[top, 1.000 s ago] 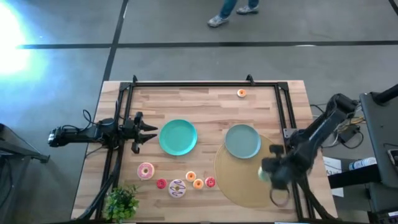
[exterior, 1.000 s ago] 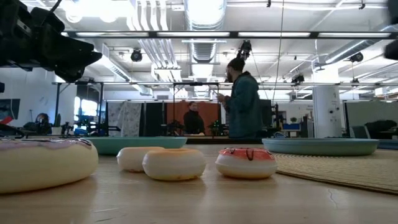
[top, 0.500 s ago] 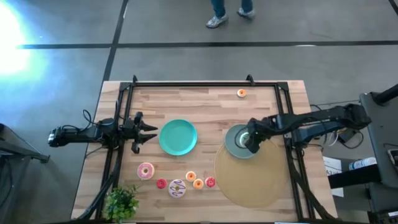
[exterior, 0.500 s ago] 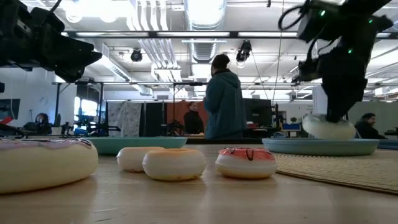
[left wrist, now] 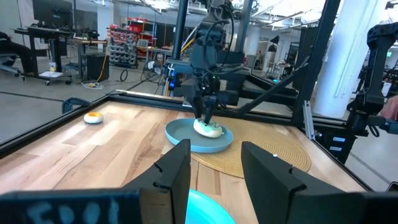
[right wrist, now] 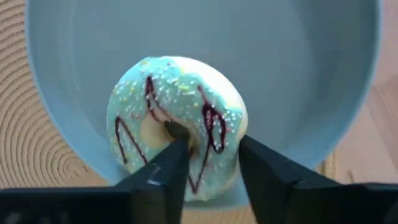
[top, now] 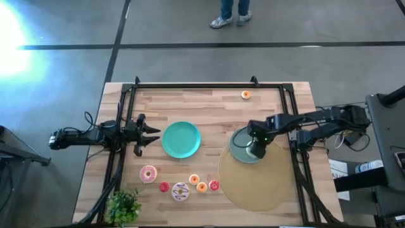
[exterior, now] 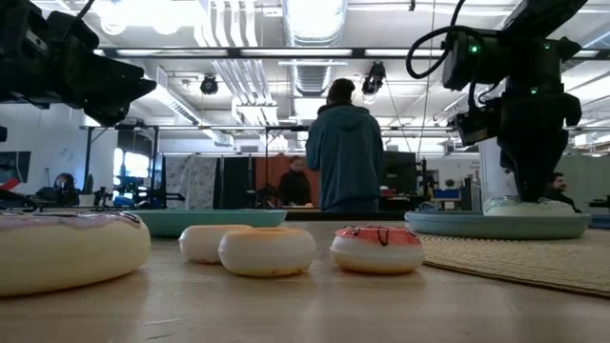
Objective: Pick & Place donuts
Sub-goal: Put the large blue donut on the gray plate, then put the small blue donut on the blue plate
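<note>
The green donut (right wrist: pixel 177 127) (aqua icing, purple squiggles) lies in the grey-blue plate (top: pixel 239 152) right of centre in the high view. It looks light, squashy and a bit slick; across the ring wall is probably the best hold. The right gripper (right wrist: pixel 208 155) is letting it go, narrowly parted, one finger in the hole. The left gripper (top: pixel 152 135) waits part open at left.
</note>
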Controlling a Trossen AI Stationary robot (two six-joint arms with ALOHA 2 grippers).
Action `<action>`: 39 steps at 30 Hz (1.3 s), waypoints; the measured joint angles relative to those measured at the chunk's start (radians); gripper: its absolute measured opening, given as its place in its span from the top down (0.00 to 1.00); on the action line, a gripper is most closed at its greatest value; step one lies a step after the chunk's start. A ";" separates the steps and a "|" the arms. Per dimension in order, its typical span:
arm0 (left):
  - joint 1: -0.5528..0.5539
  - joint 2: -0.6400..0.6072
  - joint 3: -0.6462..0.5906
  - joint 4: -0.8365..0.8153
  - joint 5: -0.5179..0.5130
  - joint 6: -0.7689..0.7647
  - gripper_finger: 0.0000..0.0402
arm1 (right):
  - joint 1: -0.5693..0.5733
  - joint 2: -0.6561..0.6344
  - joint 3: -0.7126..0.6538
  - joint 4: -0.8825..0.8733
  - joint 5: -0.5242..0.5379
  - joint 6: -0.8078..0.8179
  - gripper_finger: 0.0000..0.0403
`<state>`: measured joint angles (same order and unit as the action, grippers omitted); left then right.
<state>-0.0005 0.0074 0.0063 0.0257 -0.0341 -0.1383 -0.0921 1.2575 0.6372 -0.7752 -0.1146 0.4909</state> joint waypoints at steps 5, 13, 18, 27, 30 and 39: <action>0.000 0.000 0.000 0.000 0.000 0.000 0.71 | 0.002 -0.026 0.054 -0.111 0.009 -0.088 0.50; 0.000 0.000 0.000 0.000 0.000 0.000 0.71 | 0.002 -0.127 0.146 -0.057 0.093 -0.095 0.41; 0.000 0.000 0.000 0.000 0.000 0.000 0.71 | -0.032 -0.090 0.190 -0.015 0.284 0.030 0.42; 0.000 0.002 0.000 0.000 0.000 0.000 0.71 | -0.305 0.022 0.283 -0.017 0.348 0.317 0.44; 0.000 0.002 0.000 0.000 0.000 0.000 0.71 | -0.415 0.074 0.318 -0.004 0.356 0.295 0.44; 0.000 0.002 0.000 0.000 0.000 0.000 0.71 | -0.684 0.329 0.432 0.005 0.319 0.107 0.44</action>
<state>-0.0003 0.0093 0.0063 0.0255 -0.0338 -0.1381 -0.7765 1.5865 1.0695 -0.7700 0.2040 0.5980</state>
